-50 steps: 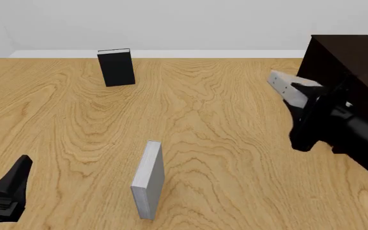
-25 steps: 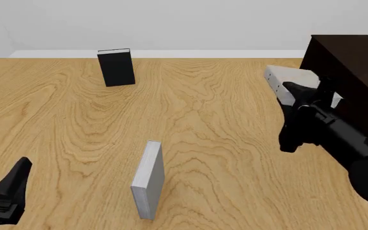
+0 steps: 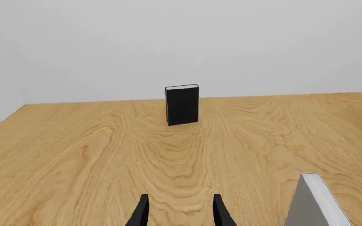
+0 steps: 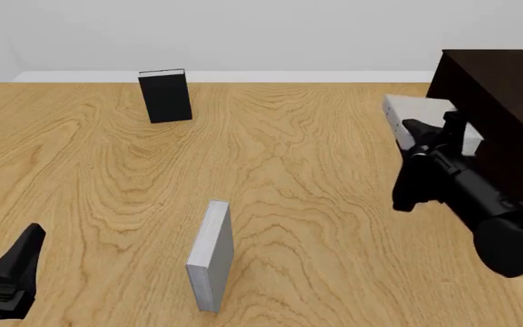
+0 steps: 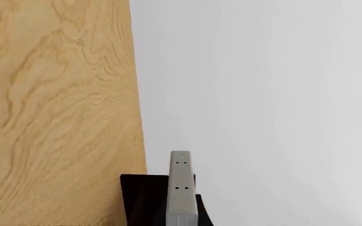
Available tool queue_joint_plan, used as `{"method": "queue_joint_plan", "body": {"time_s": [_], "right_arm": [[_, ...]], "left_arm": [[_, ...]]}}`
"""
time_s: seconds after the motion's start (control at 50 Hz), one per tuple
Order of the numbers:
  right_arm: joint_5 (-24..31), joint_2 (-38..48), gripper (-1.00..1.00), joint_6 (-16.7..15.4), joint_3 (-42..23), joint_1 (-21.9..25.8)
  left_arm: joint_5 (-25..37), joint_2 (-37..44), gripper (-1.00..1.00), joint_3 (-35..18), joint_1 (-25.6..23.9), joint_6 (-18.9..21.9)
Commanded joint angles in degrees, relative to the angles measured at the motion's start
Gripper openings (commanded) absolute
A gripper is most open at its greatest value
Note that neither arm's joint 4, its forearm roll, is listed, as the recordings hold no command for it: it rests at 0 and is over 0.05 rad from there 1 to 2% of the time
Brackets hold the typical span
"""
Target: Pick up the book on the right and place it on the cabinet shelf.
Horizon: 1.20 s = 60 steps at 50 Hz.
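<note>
Here we see the right claw (image 4: 432,131) clamped on the book (image 4: 418,117), lifted off the bench (image 4: 298,170) beside the cabinet (image 4: 498,102); the left claw (image 3: 179,213) stands apart.

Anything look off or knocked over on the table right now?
Nothing stands out. The black book and silver-grey book stand upright on the table; the right gripper holds the book beside the cabinet.

right fingers (image 4: 425,131) grip book (image 4: 416,116) aloft | beside cabinet (image 4: 502,102) | left fingers (image 4: 11,266) low, apart
</note>
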Motion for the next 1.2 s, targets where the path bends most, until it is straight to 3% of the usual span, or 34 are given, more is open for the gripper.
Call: {"method": "queue_joint_plan", "body": {"time_s": [0.02, 0.58, 1.2], "right_arm": [[-6.62, 4.42, -1.00, -0.85, -0.07, -1.09], [-17.20, 13.82, -1.00, -2.95, 0.75, -2.66], [-15.36, 16.03, -1.00, -0.42, -3.58, -9.68]], "left_arm": [[-0.06, 0.05, 1.00, -0.02, -0.05, -0.03], [-0.48, 0.47, 1.00, 0.11, -0.10, 0.06], [-0.22, 0.18, 1.00, 0.20, 0.11, 0.11]]}}
